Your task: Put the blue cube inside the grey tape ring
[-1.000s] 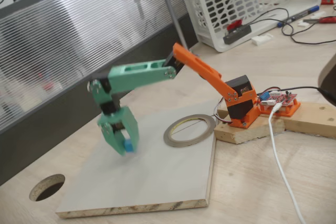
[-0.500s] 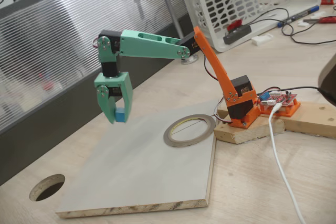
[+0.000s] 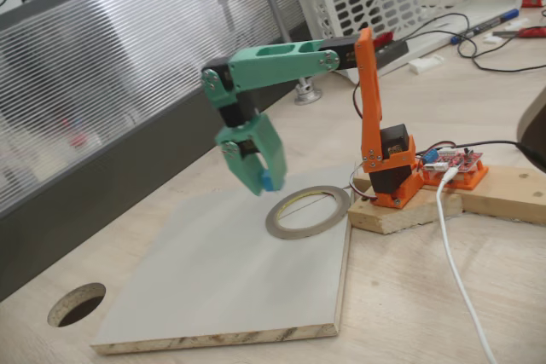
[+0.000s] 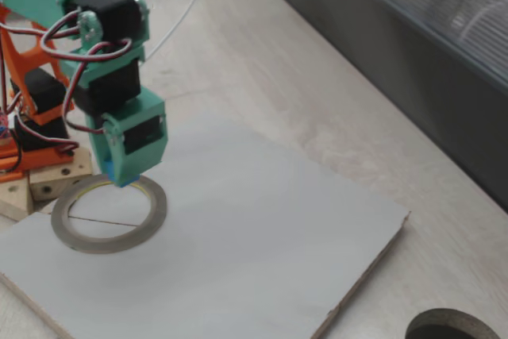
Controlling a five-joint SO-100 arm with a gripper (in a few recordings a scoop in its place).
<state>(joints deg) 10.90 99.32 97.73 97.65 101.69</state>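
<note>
Pale board [image 3: 222, 287] bears the grey tape ring [image 3: 308, 210]; above, gripper [image 3: 256, 178] clamps the blue cube [image 3: 266, 181].

One blue cube [image 3: 267, 180]; one grey tape ring [image 3: 308, 211]; one white board [image 3: 239, 287]; one white basket [image 3: 401, 6]; one round hole [image 3: 77, 304].

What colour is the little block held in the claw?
Bright sky blue; the blue cube shows best in a fixed view.
</note>
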